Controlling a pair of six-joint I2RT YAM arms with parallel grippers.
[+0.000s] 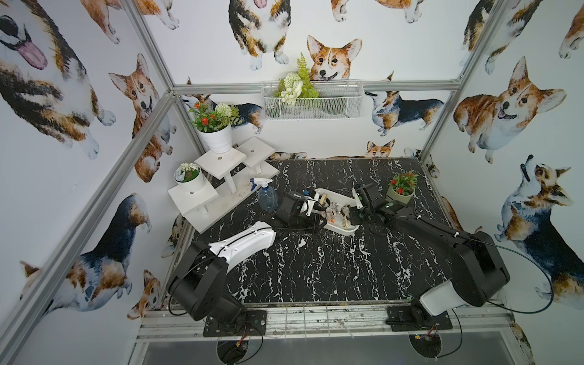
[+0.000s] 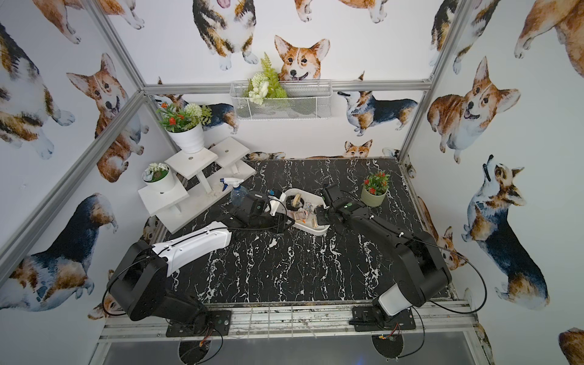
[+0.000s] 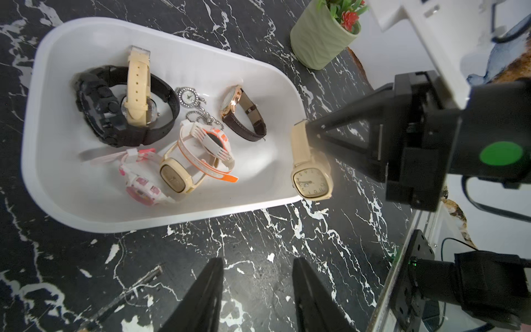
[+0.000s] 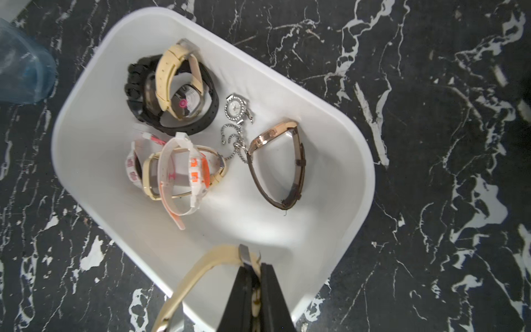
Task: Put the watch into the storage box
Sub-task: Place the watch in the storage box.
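The storage box [image 3: 161, 220] is a shallow white tub on the black marble table, seen in both top views [image 1: 344, 233] [image 2: 319, 233]. Several watches lie inside it. My right gripper [image 4: 255, 266] is shut on the cream strap of a watch [image 3: 311, 179] with a squarish cream face. The watch hangs over the box's rim at the end nearest that arm, and its strap [image 4: 198, 268] loops out beside the fingers. My left gripper [image 3: 257, 263] is open with nothing between its fingers. It is held above bare table just outside the box's long side.
A green pot with red flowers [image 1: 399, 196] stands just behind the right arm. A blue spray bottle [image 1: 267, 197] and a white stepped stand [image 1: 221, 177] with two potted plants are to the left. A wire basket [image 1: 313, 102] hangs on the back wall.
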